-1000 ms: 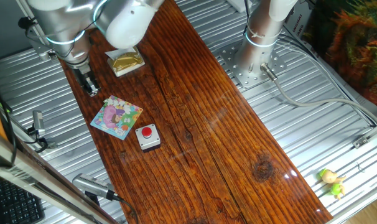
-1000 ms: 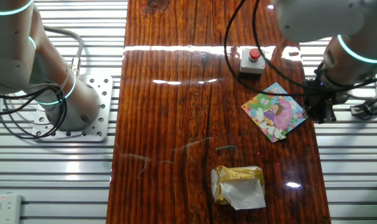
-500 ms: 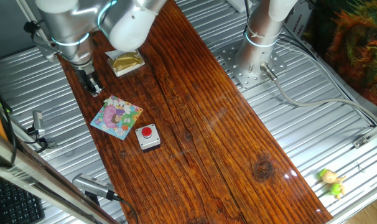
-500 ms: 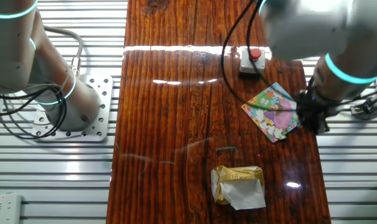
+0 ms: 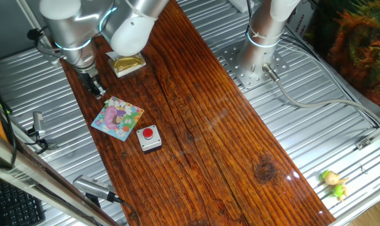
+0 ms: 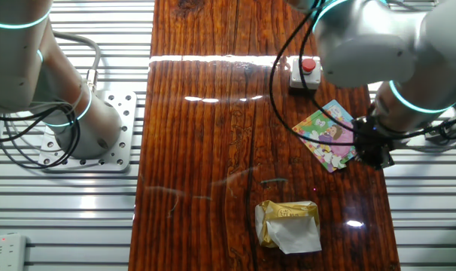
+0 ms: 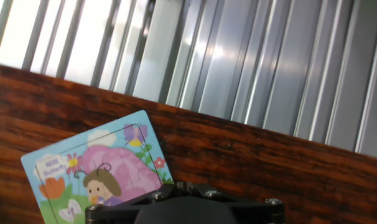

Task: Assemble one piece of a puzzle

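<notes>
Hand view mostly shows the puzzle [image 7: 98, 171] lying flat on the wooden table [image 7: 251, 155], close to the edge where the ribbed metal surface [image 7: 238, 56] starts. From one fixed view the gripper [image 5: 96, 88] hangs just beside the puzzle's upper corner, near the table edge, and honestly I can't tell if the fingers are apart or closed, they're just a dark blob. The grey box with a red button [image 5: 149, 138] sits just beside the puzzle's other side. The yellowish-gold box [image 6: 288, 224] is further along the board.
</notes>
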{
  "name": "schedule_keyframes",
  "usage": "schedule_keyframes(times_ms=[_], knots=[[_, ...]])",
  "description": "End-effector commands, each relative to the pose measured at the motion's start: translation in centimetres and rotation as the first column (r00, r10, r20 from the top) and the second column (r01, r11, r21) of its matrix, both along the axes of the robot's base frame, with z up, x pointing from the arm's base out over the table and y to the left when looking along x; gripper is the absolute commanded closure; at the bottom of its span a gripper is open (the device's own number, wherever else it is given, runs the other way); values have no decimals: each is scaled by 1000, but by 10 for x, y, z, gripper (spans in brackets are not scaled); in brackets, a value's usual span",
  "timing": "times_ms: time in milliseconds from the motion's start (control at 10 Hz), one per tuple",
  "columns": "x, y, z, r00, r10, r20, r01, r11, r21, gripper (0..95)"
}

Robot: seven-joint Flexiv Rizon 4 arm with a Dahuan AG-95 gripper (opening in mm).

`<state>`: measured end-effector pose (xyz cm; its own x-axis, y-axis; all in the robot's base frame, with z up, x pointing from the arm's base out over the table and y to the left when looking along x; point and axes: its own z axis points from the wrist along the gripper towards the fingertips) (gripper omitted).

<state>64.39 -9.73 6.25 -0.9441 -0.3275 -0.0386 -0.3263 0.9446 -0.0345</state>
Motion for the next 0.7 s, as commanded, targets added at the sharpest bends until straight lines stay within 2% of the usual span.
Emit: schedule_keyframes(times_ms=[100,200,700], knots=[[-17,-3,-10,998,53,-15,-53,999,4,950],[-22,-3,-15,998,56,-16,-56,998,2,950],[-18,6,-30,998,56,-17,-56,998,-1,950]])
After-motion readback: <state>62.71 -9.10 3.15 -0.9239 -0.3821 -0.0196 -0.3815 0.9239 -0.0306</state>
